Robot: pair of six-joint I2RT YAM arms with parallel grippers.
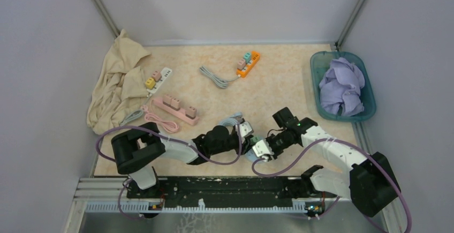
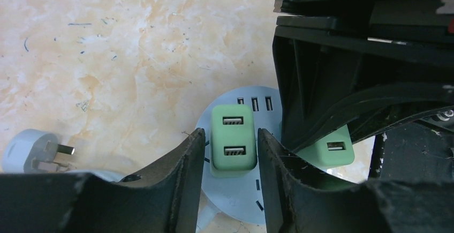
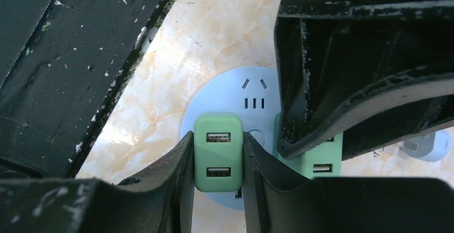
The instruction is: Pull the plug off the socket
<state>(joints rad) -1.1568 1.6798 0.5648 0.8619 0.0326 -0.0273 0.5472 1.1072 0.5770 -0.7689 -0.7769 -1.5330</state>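
Right fingers (image 3: 179,190) clamp a green plug (image 3: 218,152); left fingers (image 2: 182,187) bracket its twin (image 2: 233,147) (contact unclear, overhead shows neither).

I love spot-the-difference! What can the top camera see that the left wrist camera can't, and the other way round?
Only the top view: the orange power strip, pink power strip, beige cloth and basket. Only the left wrist view: the USB slots on the green plug and the prongs of a loose plug. Both: that green plug and the table.
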